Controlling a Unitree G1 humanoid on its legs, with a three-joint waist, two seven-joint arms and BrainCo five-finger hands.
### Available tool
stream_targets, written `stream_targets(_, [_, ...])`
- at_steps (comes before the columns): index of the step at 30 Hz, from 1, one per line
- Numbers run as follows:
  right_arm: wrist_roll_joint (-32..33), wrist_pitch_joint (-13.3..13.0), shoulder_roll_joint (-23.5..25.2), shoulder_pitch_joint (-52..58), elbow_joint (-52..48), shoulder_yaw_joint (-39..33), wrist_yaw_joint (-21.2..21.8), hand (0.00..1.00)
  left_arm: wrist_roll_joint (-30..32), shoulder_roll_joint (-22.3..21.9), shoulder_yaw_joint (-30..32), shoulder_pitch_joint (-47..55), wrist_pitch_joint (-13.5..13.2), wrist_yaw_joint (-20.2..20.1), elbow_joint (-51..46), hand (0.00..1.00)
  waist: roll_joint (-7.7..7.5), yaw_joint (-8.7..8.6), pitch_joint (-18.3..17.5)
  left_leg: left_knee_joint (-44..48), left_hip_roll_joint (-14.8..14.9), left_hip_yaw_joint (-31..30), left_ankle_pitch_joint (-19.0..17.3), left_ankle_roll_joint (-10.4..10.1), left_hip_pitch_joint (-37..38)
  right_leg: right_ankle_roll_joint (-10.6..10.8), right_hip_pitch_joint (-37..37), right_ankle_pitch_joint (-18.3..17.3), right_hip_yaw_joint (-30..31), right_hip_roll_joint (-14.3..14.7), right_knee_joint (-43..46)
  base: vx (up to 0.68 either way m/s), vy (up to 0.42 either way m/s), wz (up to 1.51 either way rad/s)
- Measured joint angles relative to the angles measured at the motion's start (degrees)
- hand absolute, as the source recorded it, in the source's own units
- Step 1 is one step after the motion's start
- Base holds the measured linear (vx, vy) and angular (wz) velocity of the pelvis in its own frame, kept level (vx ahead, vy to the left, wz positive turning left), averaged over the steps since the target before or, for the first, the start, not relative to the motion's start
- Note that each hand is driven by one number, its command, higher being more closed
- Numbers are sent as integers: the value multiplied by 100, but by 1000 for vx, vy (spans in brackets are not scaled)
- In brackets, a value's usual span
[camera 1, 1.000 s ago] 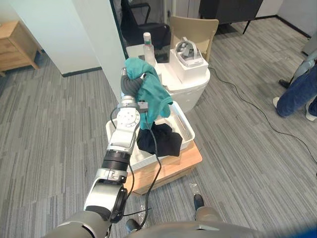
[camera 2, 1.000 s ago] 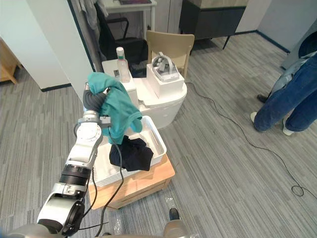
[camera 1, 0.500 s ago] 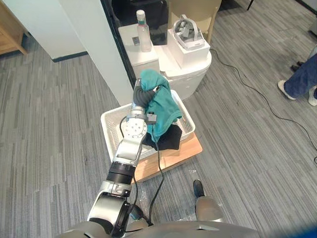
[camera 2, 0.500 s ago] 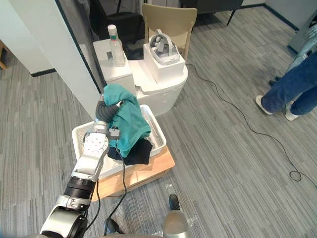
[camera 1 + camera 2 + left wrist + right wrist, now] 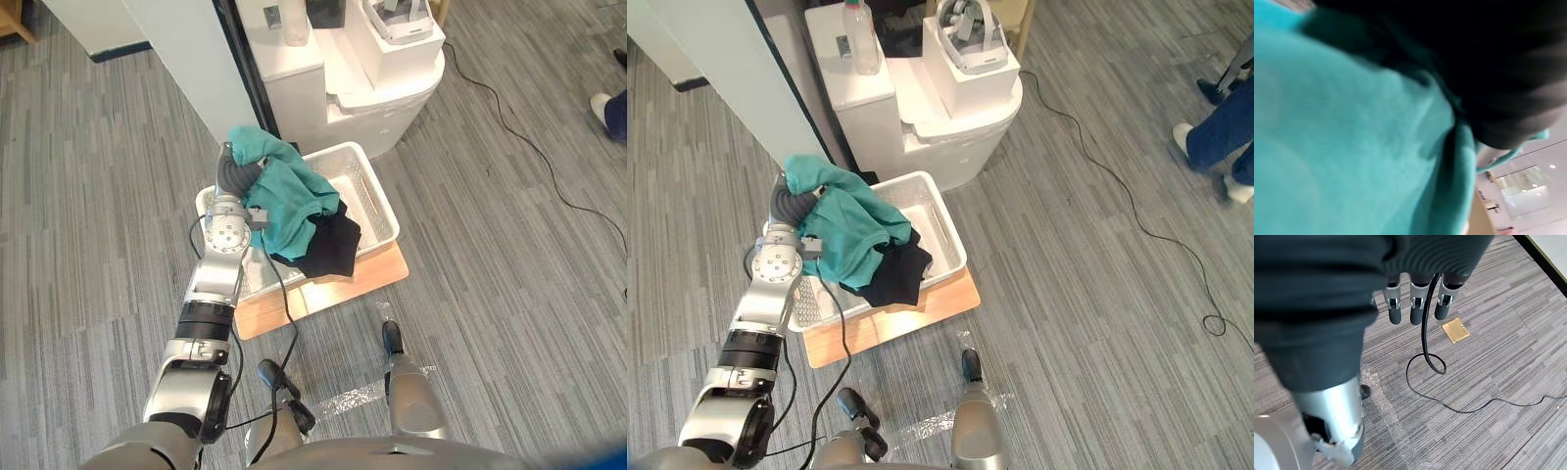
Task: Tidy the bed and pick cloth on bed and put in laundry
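The teal cloth (image 5: 289,201) drapes our left hand (image 5: 232,172) at ten o'clock over the laundry basket (image 5: 377,201), grip hidden, we can't tell. Soft, light, floppy: grab a bunched fold. Our right hand (image 5: 1415,308) hangs loose.

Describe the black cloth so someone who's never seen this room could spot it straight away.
Find the white laundry basket on a wooden board, in front of a white cabinet. The black cloth is bunched at the basket's near edge, spilling over the rim. It is the only dark fabric, partly covered by a teal cloth.
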Motion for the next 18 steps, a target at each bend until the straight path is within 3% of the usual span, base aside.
stream_targets(5, [100, -115, -96, -9, -215, 180, 34, 0, 215, -50, -39, 81, 21, -66, 196, 100, 11, 37, 98, -1, 3, -1, 0, 1, 9, 0, -1, 0, 1, 1, 19, 21, 0, 0])
stream_targets(6, [140, -124, -103, -10, -220, 182, 37, 0, 252, -51, -66, 153, 22, -125, 195, 0, 9, 48, 127, -1, 3, 1, 1, 1, 14, 0, -1, 0, 2, 2, 22, 0, 0, 0])
stream_targets(18, [154, -120, -231, -18, -313, 435, 106, 0, 443, -284, -63, 1008, 169, -295, -177, 0, 11, 92, 218, -3, -2, 17, -20, -25, 97, 0, 46, 1, 10, 1, 68, 5, -1, -1])
